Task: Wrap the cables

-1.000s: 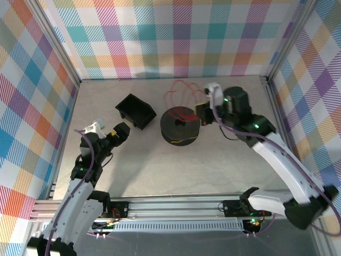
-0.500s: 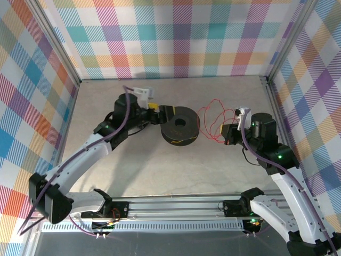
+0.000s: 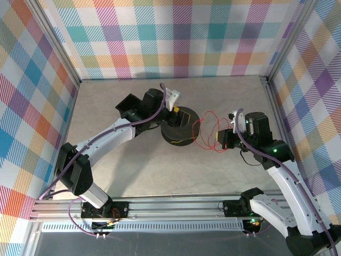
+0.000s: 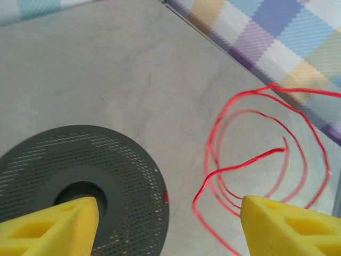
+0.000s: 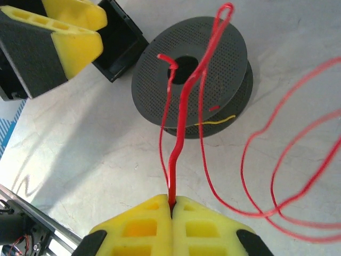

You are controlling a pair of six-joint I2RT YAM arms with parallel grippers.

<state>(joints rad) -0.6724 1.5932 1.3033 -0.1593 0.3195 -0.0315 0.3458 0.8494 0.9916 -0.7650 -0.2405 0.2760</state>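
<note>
A thin red cable [image 3: 209,128] hangs in loose loops above the table between a black perforated spool [image 3: 180,128] and my right gripper [image 3: 226,140]. That gripper [image 5: 172,205] is shut on the red cable [image 5: 178,133], which rises stiffly from its yellow pads toward the spool [image 5: 213,48]. A short yellow wire [image 5: 216,122] shows in the spool's groove. My left gripper [image 3: 175,109] hovers over the spool's far side, open; its yellow fingertips [image 4: 53,224] straddle the spool [image 4: 106,165] rim and the red loops [image 4: 256,154], holding nothing.
A small black open box [image 3: 131,107] sits left of the spool, partly under the left arm. Checked walls close in the table on three sides. An aluminium rail [image 3: 176,205] runs along the near edge.
The left arm swung from the near left up to the spool. The right gripper drew the red cable from behind the spool out to its right.
</note>
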